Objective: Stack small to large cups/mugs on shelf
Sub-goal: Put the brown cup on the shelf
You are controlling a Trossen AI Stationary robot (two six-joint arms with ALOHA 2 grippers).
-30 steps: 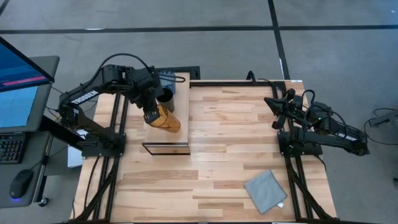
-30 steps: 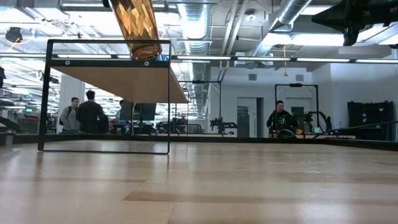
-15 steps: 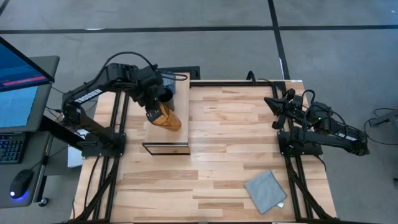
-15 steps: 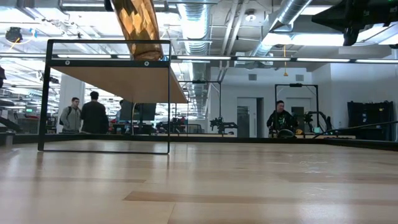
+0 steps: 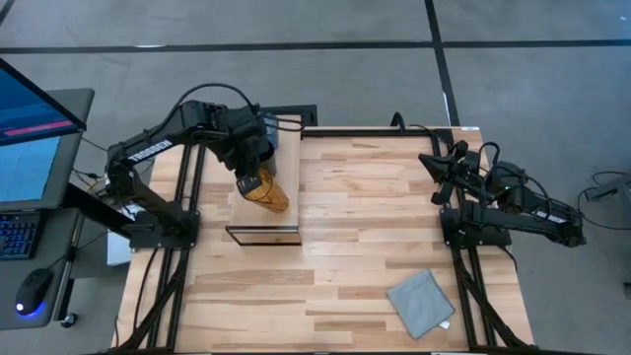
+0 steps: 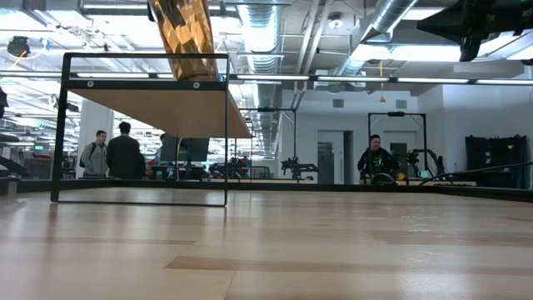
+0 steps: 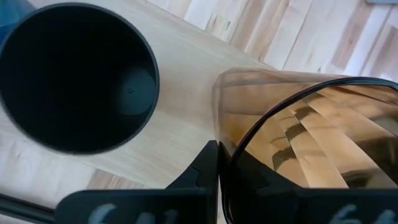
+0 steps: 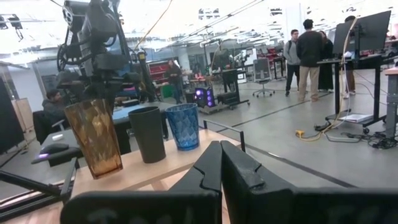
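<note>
The amber cup (image 5: 268, 192) hangs tilted from my left gripper (image 5: 248, 179) over the near half of the light-wood shelf (image 5: 284, 225). It also shows in the right wrist view (image 8: 97, 138) and the low view (image 6: 187, 29). The black cup (image 8: 148, 134) and the translucent blue cup (image 8: 183, 126) stand upright on their bases on the shelf top, just beyond the amber one. The black cup (image 7: 74, 74) is seen from above beside my left gripper. My right gripper (image 8: 221, 158) is shut and empty, parked at the table's far right (image 5: 440, 163). My left gripper holds the amber cup by its rim (image 7: 231, 163), coming from above and pointing down. One finger (image 7: 208, 171) lies on the outside of the wall, and the other seems to be inside the cup. The cup hangs tilted below the fingers; whether its base touches the shelf top, I cannot tell.
A grey-blue folded cloth (image 5: 421, 302) lies near the table's near right corner. The shelf's black frame (image 6: 140, 57) stands at the table's far left. Several people stand in the room beyond the table.
My left gripper has shifted a little toward the black cup with the amber cup. In the low view the cup's base has come down slightly against the shelf's frame. The cup stays tilted in the same hold.
</note>
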